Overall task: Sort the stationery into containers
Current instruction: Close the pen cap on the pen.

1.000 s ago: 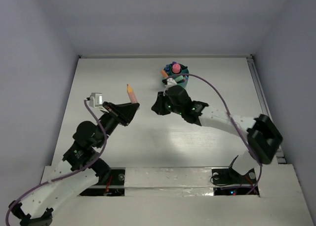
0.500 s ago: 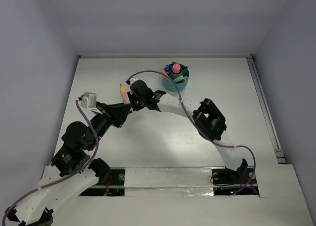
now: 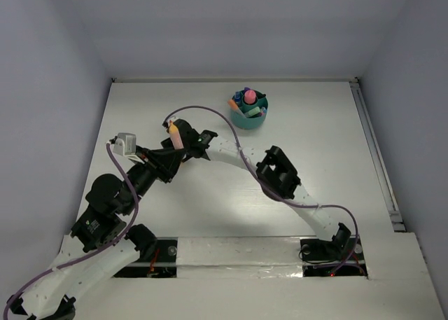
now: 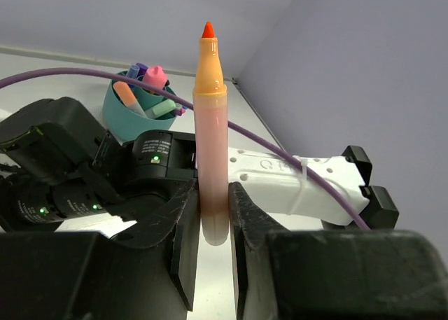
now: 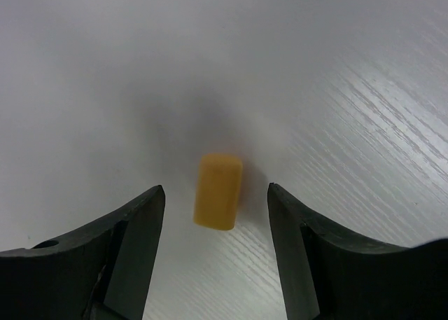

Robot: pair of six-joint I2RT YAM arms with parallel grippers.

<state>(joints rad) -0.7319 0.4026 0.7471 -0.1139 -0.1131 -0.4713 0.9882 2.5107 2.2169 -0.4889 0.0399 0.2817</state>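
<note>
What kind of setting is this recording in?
Probably a lab test cell: a white table boxed in by plain grey walls, robot arms mounted at its edge, a teal organiser of pens.

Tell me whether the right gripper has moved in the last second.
Yes. The right gripper swung left, away from the teal organiser.

White table (image 3: 315, 145) with a faint wood grain, seen close in the right wrist view (image 5: 364, 89). Pale lavender-grey walls enclose it: far wall (image 3: 238, 26), left wall (image 3: 49, 89), right wall (image 3: 413, 68). A thin metal rail (image 3: 372, 141) runs along the table's right edge. A glossy white strip (image 3: 238, 253) crosses the near edge.
</note>
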